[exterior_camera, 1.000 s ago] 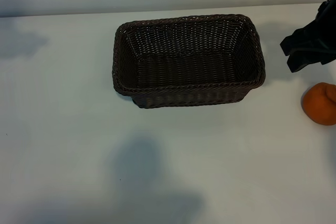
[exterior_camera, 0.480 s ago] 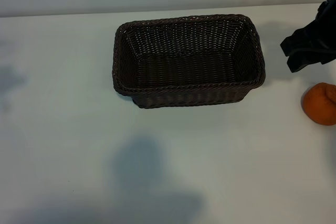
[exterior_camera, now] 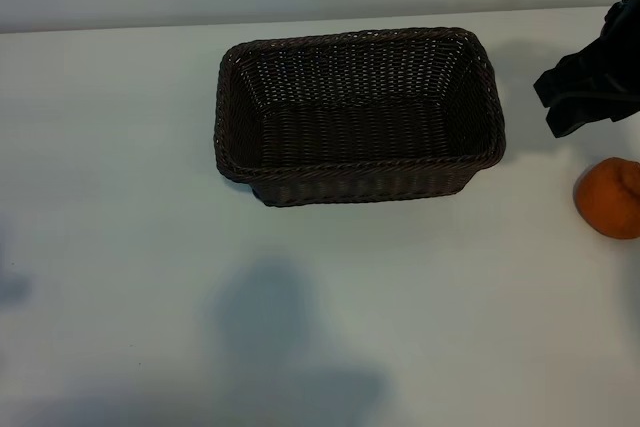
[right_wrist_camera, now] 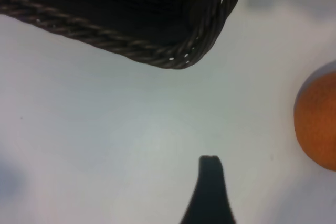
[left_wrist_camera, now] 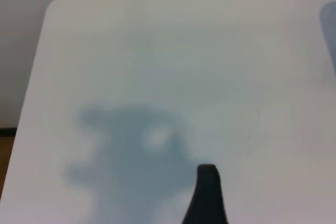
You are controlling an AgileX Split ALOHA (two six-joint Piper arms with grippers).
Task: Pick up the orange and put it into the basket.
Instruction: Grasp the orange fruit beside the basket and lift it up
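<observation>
The exterior view looks steeply down on the desk [exterior_camera: 120, 147] from outside the rig, with the basket [exterior_camera: 357, 115] upper middle and the orange [exterior_camera: 608, 198] cut by the right edge. The left wrist view looks slantwise along bare desk [left_wrist_camera: 157, 51] toward its far corner, past one dark finger [left_wrist_camera: 208, 195]. The right wrist view sits close above the desk, sharing a basket [right_wrist_camera: 157, 51] corner and the orange [right_wrist_camera: 317, 124] with the exterior view
</observation>
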